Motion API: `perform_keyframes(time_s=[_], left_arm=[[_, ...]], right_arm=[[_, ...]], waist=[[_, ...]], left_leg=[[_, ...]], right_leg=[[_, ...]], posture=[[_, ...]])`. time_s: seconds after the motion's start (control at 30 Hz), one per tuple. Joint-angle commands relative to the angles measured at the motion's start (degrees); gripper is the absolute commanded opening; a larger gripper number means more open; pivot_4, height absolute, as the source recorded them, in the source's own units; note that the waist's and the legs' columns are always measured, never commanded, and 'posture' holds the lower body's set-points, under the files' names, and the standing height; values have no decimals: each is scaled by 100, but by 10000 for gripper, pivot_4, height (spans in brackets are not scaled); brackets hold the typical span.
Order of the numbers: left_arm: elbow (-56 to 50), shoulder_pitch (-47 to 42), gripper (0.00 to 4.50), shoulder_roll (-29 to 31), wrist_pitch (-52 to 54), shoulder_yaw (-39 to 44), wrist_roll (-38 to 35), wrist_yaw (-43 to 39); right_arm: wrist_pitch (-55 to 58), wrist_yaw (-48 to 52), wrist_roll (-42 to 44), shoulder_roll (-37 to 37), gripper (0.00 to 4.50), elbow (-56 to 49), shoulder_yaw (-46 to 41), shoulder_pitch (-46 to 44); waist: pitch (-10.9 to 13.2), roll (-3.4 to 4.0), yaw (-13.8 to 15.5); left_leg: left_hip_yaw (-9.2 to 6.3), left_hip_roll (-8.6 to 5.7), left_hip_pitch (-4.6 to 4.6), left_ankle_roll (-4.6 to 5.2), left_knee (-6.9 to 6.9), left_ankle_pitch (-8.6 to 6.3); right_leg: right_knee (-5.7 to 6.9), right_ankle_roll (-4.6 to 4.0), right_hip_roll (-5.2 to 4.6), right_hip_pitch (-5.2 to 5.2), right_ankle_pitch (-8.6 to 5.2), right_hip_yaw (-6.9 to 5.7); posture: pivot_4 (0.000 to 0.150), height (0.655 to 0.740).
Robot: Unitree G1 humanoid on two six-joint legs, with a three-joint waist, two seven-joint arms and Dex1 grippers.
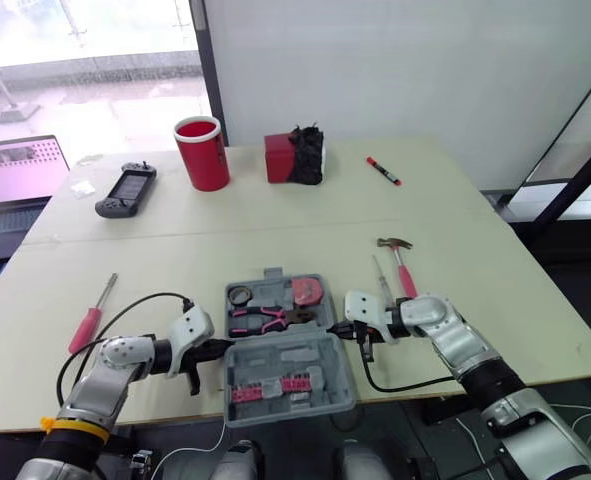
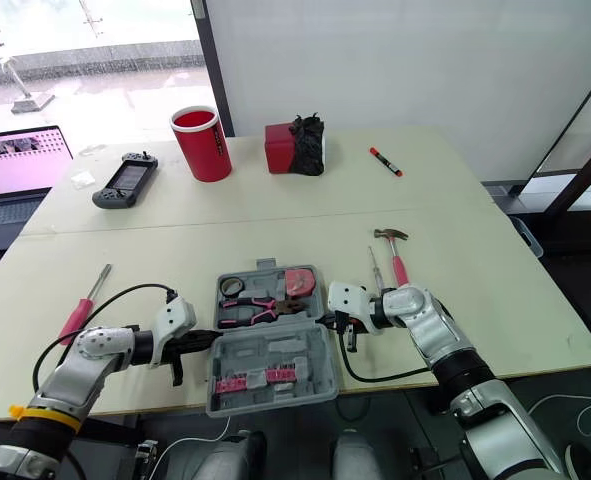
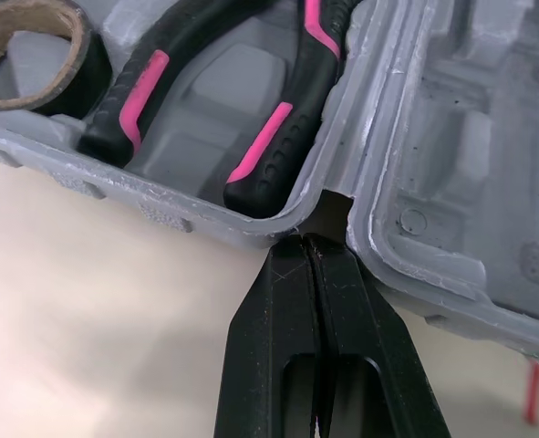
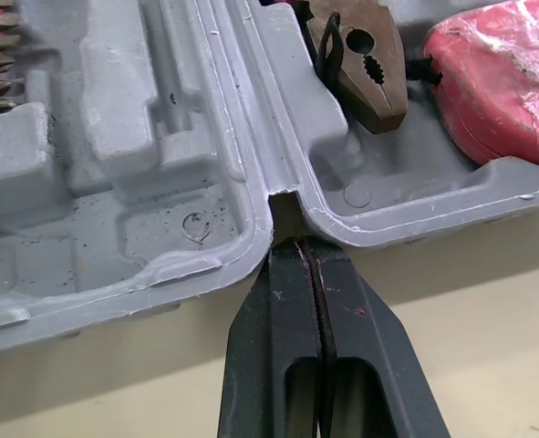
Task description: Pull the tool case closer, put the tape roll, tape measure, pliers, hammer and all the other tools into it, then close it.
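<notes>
Left gripper [image 1: 222,346], head view: fingers closed on nothing, tips set against the left end of the hinge of the open tool case [image 1: 271,292], which sits at the near edge of the table between both arms. Right gripper [image 1: 341,328]: likewise closed and empty, at the hinge's right end. Stowed in the far half: tape roll [image 1: 240,294], pliers [image 1: 265,320], tape measure [image 1: 310,292]. Outside: hammer [image 1: 403,268] and a slim screwdriver [image 1: 380,275] just right of the case, and a red-handled screwdriver [image 1: 90,322] well to the left. Left wrist view: closed tips lodged in the hinge notch, pliers handles just beyond. Right wrist view: same contact, with the pliers head and tape measure beyond the wall. Step judged in hand: positioning the case. The next move calls for backing the right gripper off, opening it and reaching right for the hammer.
</notes>
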Motion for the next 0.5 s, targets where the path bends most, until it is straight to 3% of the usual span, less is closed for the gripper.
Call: perform_keyframes(time_s=[0.03,0.5], left_arm=[[204,-327,256,-250,-67,-228,205,311],[762,-566,256,-72,-338,-12,408,613]], right_arm=[[-250,-167,-18,304,0,316,-28,-369],[-422,-307,-196,861,0,1065,-10,-754]], waist=[[0,0,-11],[-1,0,-131]], left_leg=[[0,0,2,0,4,0],[-4,9,8,0,21,0]], right_leg=[[1,1,1,3,1,0],[30,0,17,1,5,6]], posture=[[1500,7400],[1500,7400]])
